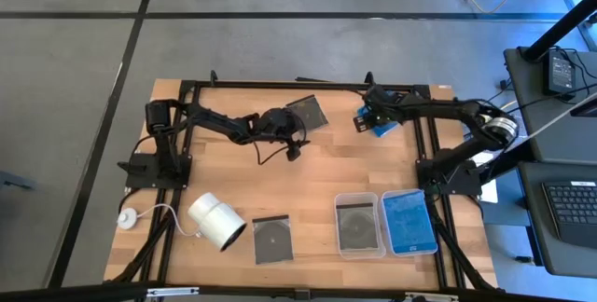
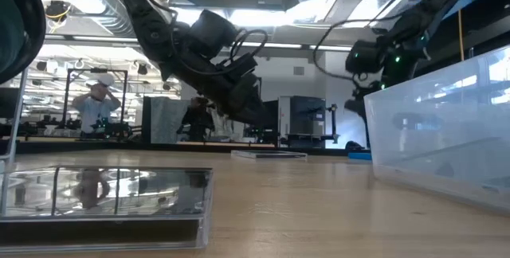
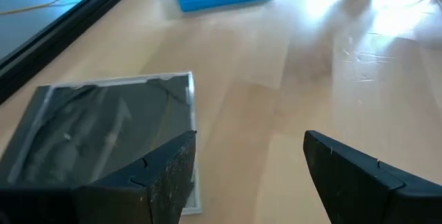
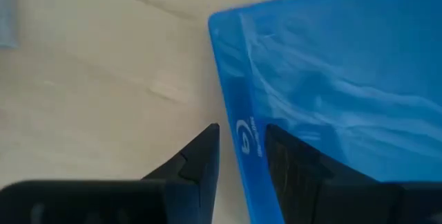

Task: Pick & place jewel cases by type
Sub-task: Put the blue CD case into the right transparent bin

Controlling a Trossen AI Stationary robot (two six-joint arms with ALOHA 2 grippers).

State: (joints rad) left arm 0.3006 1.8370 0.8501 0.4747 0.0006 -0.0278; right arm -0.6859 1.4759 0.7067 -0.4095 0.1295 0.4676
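Right wrist view: right gripper (image 4: pixel 242 151) is part open over the flat bright blue plastic jewel case's (image 4: pixel 345 92) edge; so thin a bite could slip. Left gripper (image 3: pixel 248 162) gapes beside the dark grey clear case (image 3: pixel 103 134).

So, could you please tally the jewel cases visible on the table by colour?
Blue jewel cases: 2
Dark grey/clear jewel cases: 3
Total: 5 in view; any case stacked beneath another cannot be seen.
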